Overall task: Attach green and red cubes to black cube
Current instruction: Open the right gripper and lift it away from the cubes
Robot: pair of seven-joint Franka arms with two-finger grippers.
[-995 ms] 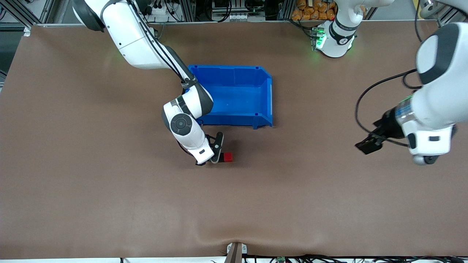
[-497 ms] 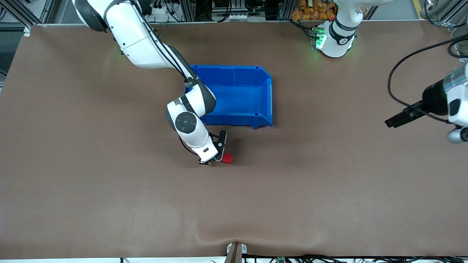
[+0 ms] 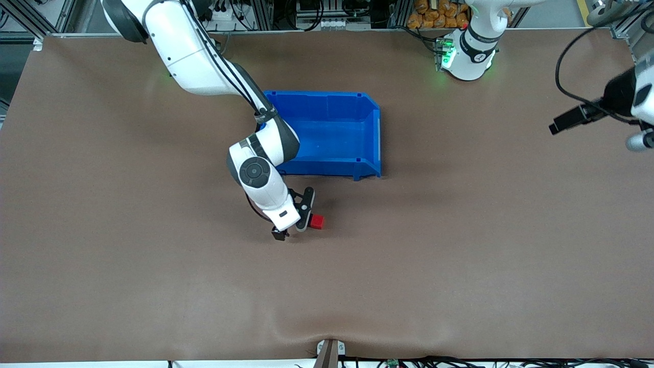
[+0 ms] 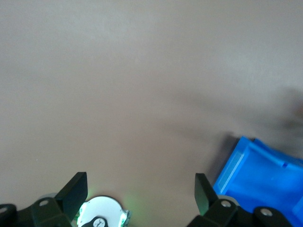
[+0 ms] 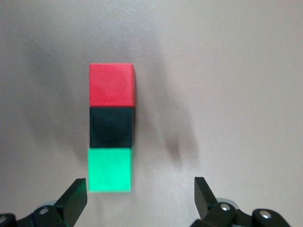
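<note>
In the right wrist view the red cube (image 5: 112,85), black cube (image 5: 111,127) and green cube (image 5: 109,169) lie joined in a straight row on the brown table, black in the middle. My right gripper (image 5: 139,194) hangs open just above them, with the green cube close beside one fingertip (image 5: 75,191) and nothing held. In the front view only the red cube (image 3: 317,221) shows next to the right gripper (image 3: 292,229); the other two cubes are hidden under the hand. My left gripper (image 3: 567,121) is open and in the air over the left arm's end of the table.
An empty blue bin (image 3: 378,138) stands just farther from the front camera than the cubes, partly under the right arm's wrist. The left wrist view shows a corner of the bin (image 4: 265,175) and the left arm's base (image 4: 102,215).
The right gripper has opened and let go of the cube row, which stays on the table. The left arm has swung away toward its end of the table and its base.
</note>
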